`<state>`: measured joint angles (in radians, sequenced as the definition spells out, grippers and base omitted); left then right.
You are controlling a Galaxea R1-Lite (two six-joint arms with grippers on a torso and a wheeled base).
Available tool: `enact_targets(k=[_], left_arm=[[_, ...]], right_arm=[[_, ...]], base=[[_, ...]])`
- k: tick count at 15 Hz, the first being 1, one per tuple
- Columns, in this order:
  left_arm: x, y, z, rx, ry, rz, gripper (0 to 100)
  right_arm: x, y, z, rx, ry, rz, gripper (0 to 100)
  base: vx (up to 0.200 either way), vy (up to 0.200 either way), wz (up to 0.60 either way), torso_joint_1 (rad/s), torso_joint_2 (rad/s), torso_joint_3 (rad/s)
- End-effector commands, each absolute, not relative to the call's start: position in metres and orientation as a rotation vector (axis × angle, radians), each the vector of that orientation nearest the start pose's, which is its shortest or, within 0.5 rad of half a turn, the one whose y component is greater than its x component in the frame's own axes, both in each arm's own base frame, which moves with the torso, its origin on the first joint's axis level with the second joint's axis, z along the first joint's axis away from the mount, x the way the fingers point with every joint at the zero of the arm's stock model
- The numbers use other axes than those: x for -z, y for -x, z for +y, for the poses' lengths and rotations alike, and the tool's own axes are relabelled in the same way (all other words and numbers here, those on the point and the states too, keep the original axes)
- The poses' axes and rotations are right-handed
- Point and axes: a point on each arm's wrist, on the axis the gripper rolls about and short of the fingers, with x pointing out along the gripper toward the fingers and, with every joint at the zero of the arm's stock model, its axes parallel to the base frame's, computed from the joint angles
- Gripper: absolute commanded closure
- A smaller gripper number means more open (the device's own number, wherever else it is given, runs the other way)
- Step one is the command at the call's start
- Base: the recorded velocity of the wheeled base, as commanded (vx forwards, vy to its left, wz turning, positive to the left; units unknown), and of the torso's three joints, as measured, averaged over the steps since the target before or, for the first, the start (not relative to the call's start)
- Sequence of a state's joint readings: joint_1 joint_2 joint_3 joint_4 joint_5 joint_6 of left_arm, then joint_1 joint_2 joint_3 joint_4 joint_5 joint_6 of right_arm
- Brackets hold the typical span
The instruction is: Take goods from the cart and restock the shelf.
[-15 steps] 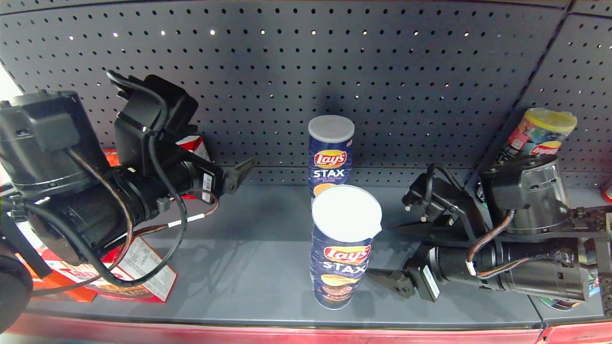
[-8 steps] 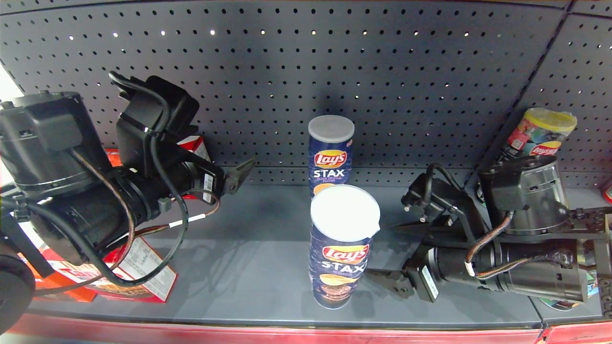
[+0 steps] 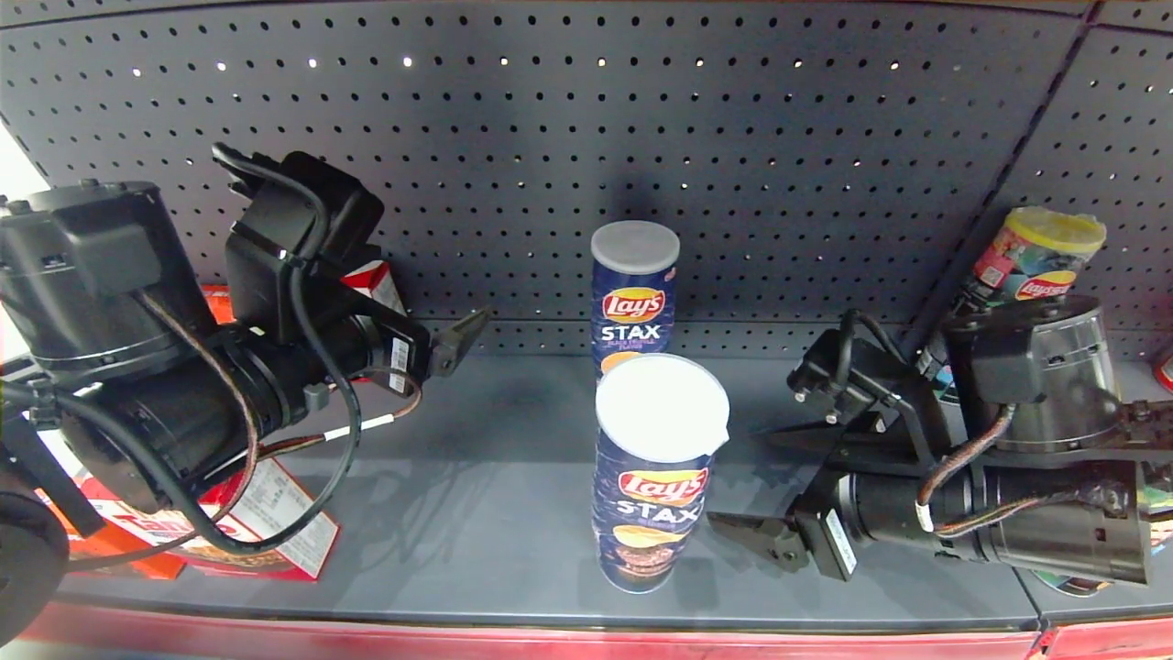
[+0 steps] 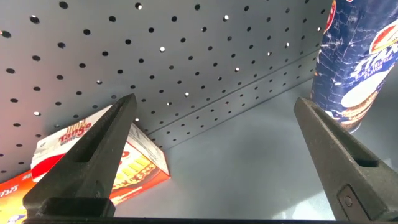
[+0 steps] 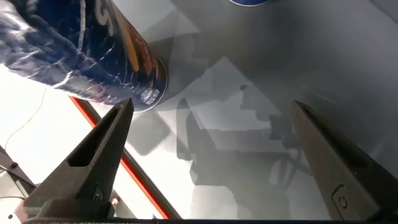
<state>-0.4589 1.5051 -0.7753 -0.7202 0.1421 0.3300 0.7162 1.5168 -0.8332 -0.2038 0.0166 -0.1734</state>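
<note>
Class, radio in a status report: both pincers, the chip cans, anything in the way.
Left pincer open above shelf. Right pincer open, beside front chip can. Rear chip can upright behind it. Red box off to the left.

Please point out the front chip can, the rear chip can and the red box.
front chip can (image 3: 652, 500), head view, label
rear chip can (image 3: 632, 316), head view, label
red box (image 4: 146, 169), left wrist view, printed face
</note>
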Motion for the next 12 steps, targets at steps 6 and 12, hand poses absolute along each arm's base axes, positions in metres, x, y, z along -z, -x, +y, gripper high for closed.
enact_targets(k=[6,12], left_arm=[[-0.238,-0.236,-0.113,0.315,-0.331,-0.040,0],[-0.235,-0.235,-0.113,0.317,-0.334,-0.030,0]], right_arm=[[-0.267,-0.142,0.101,-0.585,0.207,0.109,0],[-0.283,-0.048,0.031,-0.494,0.111,-0.180,0]], base=[[0.000,0.000,0.00,0.000,0.00,0.000],[0.000,0.000,0.00,0.000,0.00,0.000]])
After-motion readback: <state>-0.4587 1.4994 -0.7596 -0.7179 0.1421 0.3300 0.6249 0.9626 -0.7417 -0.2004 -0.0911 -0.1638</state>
